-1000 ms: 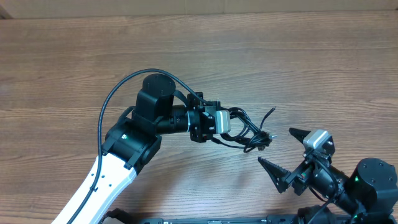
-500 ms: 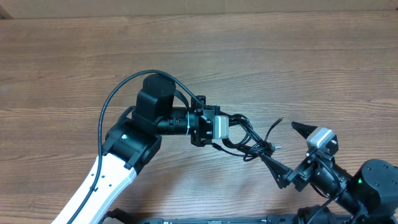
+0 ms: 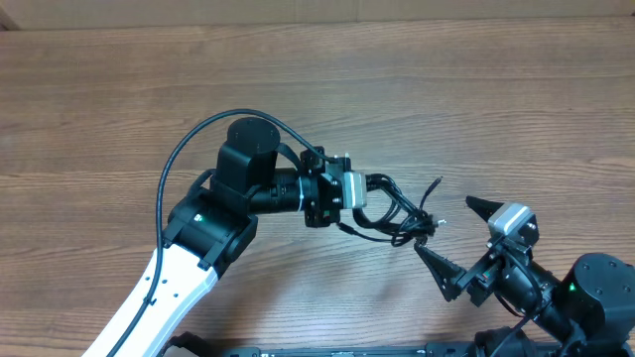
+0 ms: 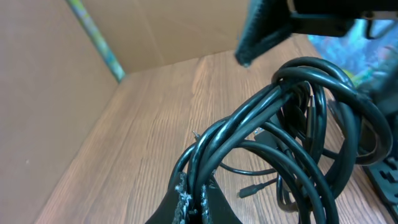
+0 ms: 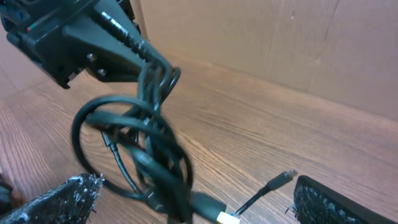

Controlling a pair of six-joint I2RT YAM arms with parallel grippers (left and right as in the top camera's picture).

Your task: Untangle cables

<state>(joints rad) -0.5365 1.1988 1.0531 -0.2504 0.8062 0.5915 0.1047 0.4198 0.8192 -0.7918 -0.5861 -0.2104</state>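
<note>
The cables point(image 3: 399, 215) are a knot of thin black cords hanging from my left gripper point(image 3: 375, 201), which is shut on several strands. In the left wrist view the cords point(image 4: 280, 124) loop upward from the pinched fingertips point(image 4: 186, 200). My right gripper point(image 3: 442, 225) stands wide open just right of the knot, one finger point(image 3: 437, 266) under the bundle's right end. In the right wrist view the tangle point(image 5: 152, 146) dangles between my pads point(image 5: 59, 199), and a loose plug point(image 5: 283, 179) lies near the right pad point(image 5: 336, 202).
The wooden table point(image 3: 446, 89) stretches behind the arms. A cardboard wall point(image 5: 298, 43) borders it. The left arm's thick black wire point(image 3: 184, 149) arcs over its elbow.
The left gripper carried the knot a little to the right, then slightly back and up. The right gripper barely moved and now sits under the bundle's end, still open.
</note>
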